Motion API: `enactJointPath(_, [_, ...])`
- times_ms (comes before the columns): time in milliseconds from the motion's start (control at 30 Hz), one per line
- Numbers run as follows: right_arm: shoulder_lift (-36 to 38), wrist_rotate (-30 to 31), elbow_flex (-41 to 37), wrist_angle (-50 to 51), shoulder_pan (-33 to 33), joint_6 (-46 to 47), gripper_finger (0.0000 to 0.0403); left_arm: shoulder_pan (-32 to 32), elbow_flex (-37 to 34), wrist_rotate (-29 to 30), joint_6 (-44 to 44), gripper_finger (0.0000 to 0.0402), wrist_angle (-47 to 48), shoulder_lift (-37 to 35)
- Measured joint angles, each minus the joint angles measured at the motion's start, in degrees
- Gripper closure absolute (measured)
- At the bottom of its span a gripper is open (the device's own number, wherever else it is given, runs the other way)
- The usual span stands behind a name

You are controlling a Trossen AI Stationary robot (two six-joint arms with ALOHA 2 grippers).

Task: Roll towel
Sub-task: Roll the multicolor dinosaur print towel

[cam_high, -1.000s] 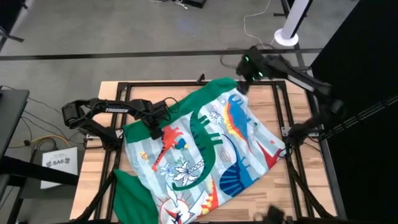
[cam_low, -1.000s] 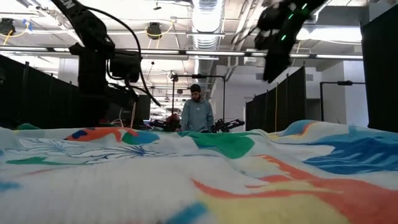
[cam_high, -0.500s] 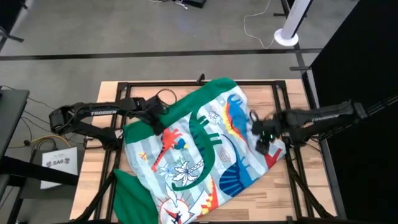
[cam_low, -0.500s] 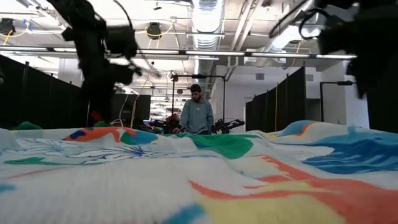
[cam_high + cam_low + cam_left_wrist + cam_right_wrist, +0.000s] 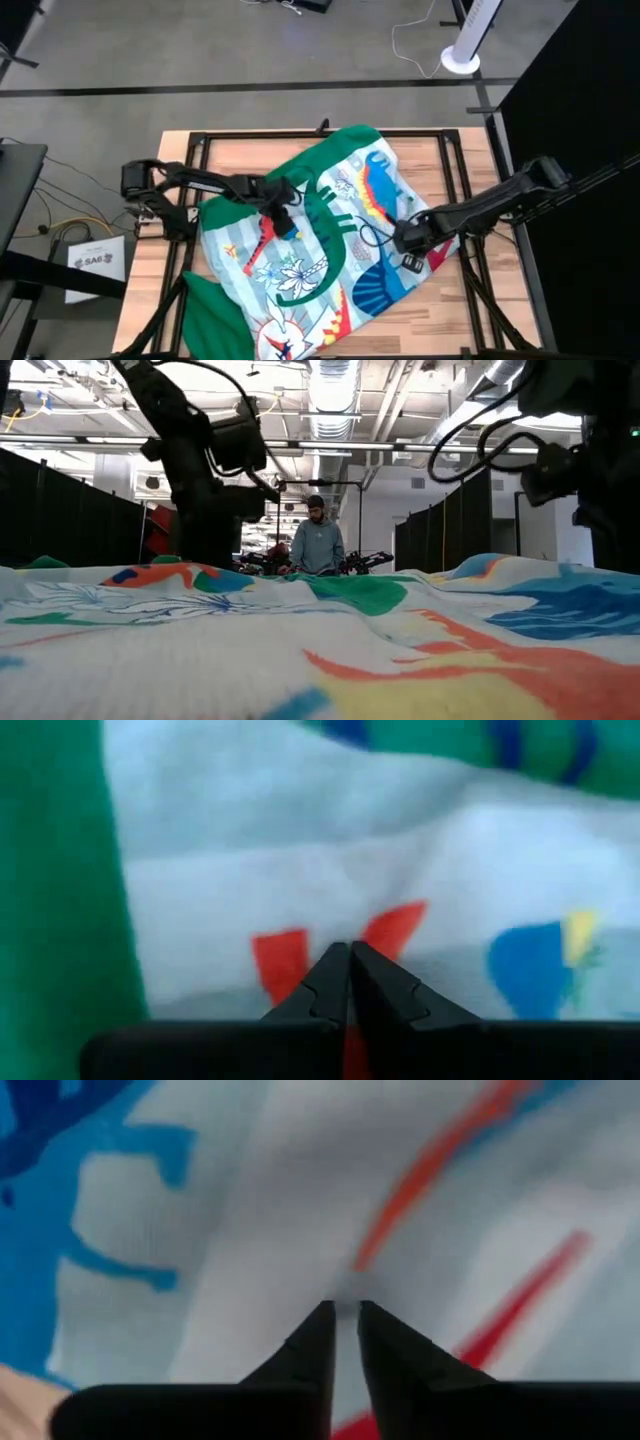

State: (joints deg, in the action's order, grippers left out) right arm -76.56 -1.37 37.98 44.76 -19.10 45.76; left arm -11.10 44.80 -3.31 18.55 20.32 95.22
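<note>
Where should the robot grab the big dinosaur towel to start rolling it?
Probably the towel edge by the table's right side, near the right gripper. That edge lies flat on wood, so pinching it from above looks easiest. The left gripper sits mid-cloth, where there is no free edge.

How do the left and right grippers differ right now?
The left gripper sits over the towel's middle-left by a red motif; the right gripper is near its right edge. The left's fingers meet at the tips; the right's show a thin gap. Both are down at the towel.
</note>
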Motion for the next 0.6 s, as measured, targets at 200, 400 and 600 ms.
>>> enactJointPath(200, [-6.9,-0.1,0.0,-6.9,-4.7,8.1,0.0401,3.1,0.3,2.6,-2.2,0.0398,4.9,0.8])
enactJointPath(400, [-7.9,-1.3,0.1,-10.4,-13.9,22.9,0.0403,3.7,-0.4,6.7,-5.2,0.0398,17.1,-2.9])
enactJointPath(600, [-4.2,-3.1,0.8,-10.5,-20.1,35.2,0.0403,3.6,-1.2,7.7,-9.2,0.0398,26.3,-8.5])
